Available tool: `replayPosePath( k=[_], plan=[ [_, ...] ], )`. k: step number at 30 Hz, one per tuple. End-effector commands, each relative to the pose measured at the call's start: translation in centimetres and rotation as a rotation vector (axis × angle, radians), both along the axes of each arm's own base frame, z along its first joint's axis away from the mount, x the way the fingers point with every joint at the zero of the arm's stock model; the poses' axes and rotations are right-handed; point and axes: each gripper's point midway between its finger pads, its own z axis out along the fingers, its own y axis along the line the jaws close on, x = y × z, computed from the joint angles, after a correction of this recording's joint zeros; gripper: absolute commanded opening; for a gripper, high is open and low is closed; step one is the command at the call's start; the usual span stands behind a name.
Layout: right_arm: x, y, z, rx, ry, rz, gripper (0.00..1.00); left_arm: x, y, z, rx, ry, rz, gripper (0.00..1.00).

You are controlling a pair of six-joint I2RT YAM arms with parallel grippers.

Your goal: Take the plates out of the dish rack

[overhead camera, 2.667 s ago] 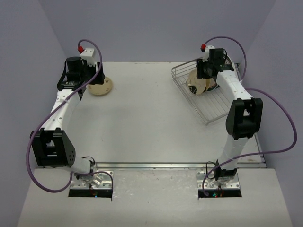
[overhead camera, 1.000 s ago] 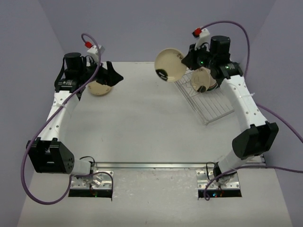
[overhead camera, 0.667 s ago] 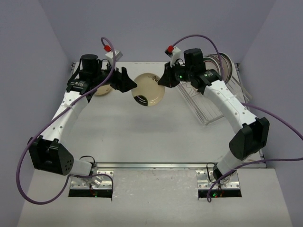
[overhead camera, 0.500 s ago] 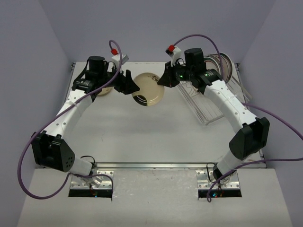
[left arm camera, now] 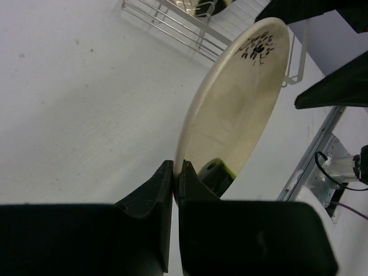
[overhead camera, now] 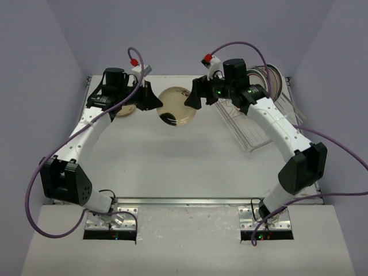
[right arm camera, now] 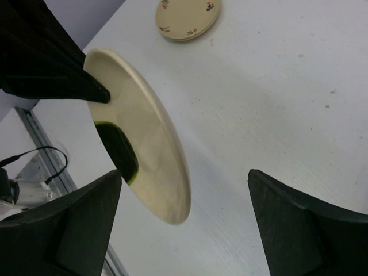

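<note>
Across the table [overhead camera: 190,167], the dish rack [overhead camera: 259,129] sits skewed at the far right corner. The racked plates [overhead camera: 271,79] stand on edge at its far end. Both your arms reach in to meet over the middle of the far edge. Between them, in mid-air, is the cream plate [overhead camera: 175,106], tilted, with a dark leafy mark on its face. Over at the far left corner lies the set-down plate [right arm camera: 187,18], flat on the table.

Your left gripper [left arm camera: 175,178] is clamped tight on the cream plate's rim, fingers pinched either side of the edge. Your right gripper [overhead camera: 194,99] has its jaws spread wide, the opposite rim sitting between them with daylight on both sides; it grips nothing.

This reads as a hand-over from right arm to left. Next, draw the right gripper straight back off the rim without clipping it. Then swing the left across to the far left corner and lay the plate flat onto the set-down plate. It's a thin edge grip, so go gently.
</note>
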Motion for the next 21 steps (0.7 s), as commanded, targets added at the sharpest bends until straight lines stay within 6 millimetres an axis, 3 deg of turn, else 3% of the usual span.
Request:
replayPosePath(
  k=[1, 4, 5, 6, 9, 14, 15, 19, 21],
  plan=[
    [1.9, -2.4, 1.3, -0.037, -0.088, -0.128, 0.99, 5.0, 6.9, 0.8, -0.080, 0.012, 0.211, 0.00],
    [3.1, -5.0, 0.8, -0.059, -0.084, -0.215, 0.99, 8.0, 14.0, -0.9, -0.095, 0.081, 0.396, 0.00],
    [3.2, -5.3, 0.7, -0.065, -0.084, -0.226, 0.99, 8.5, 14.1, -1.2, -0.100, 0.097, 0.403, 0.00],
    [3.9, -6.7, 0.4, -0.072, -0.077, -0.270, 0.99, 9.5, 17.2, -2.0, -0.113, 0.130, 0.475, 0.00],
    [4.8, -9.3, -0.5, -0.084, -0.055, -0.343, 0.99, 11.8, 22.4, -4.6, -0.120, 0.198, 0.603, 0.00],
    [5.9, -13.8, -1.9, -0.115, -0.032, -0.446, 0.99, 14.3, 27.6, -8.1, -0.099, 0.255, 0.733, 0.00],
    [6.0, -14.2, -2.0, -0.118, -0.030, -0.454, 0.99, 14.8, 28.2, -9.6, -0.108, 0.285, 0.740, 0.00],
    [6.0, -15.6, -2.6, -0.135, -0.024, -0.477, 0.99, 16.0, 29.4, -11.3, -0.126, 0.326, 0.762, 0.00],
    [6.1, -16.0, -2.6, -0.137, -0.025, -0.487, 0.99, 16.6, 29.8, -13.2, -0.134, 0.364, 0.770, 0.00]
  ],
)
